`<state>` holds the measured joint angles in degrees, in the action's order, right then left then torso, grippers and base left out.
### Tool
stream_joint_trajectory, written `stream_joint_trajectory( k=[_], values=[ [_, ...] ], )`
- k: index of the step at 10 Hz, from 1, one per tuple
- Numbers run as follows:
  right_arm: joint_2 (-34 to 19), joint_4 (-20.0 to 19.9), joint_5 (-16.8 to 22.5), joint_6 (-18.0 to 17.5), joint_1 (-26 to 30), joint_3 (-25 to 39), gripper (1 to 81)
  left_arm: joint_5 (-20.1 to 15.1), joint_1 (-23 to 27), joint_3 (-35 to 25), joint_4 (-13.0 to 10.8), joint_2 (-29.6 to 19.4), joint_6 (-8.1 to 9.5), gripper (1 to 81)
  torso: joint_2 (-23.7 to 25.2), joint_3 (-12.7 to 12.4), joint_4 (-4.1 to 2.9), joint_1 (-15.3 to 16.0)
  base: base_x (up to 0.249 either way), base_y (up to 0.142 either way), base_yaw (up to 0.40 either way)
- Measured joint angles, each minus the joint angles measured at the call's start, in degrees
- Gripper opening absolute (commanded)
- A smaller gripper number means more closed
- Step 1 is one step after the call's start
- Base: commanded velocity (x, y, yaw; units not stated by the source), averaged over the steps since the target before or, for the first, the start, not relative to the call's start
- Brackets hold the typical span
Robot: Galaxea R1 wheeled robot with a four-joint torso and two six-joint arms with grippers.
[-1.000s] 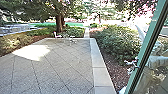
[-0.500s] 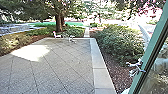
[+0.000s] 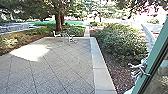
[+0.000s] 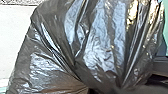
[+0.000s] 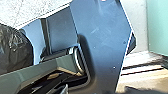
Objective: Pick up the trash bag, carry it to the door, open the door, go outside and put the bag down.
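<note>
The trash bag (image 4: 102,50), black and shiny, looms large in the left wrist view, its plastic drawn into tight folds where my left gripper (image 4: 107,89) is shut on it. Part of the dark bag (image 5: 12,50) also appears in the right wrist view, beside the robot's dark plate. In the head view the door (image 3: 153,63), with a green frame and glass, slants across the right side, and outdoor ground lies in front of me. A pale green surface (image 5: 158,27) stands past the plate in the right wrist view.
A paved patio (image 3: 60,65) spreads ahead, bordered by a pale curb (image 3: 102,75). Bushes (image 3: 122,45) grow right of it. Chairs (image 3: 57,34) stand at its far end near a tree (image 3: 59,21). A pale control rig (image 3: 138,68) is at the door's edge.
The door's edge has shifted right in the head view, uncovering more bushes. The pale rig has moved right and slightly down with it. The paving lines have stayed in place.
</note>
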<state>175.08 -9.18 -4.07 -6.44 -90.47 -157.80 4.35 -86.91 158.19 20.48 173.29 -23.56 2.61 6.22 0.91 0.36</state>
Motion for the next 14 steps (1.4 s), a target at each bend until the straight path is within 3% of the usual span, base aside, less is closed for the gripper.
stream_joint_trajectory(
  k=[14],
  values=[
    [-0.02,0.01,-0.28,-0.01,0.23,0.0,81.1,0.35,0.2,0.0,0.0,-0.11,0.0,1.0,-0.09,0.04,0.0,0.02,0.125,0.0,0.0]
  ],
)
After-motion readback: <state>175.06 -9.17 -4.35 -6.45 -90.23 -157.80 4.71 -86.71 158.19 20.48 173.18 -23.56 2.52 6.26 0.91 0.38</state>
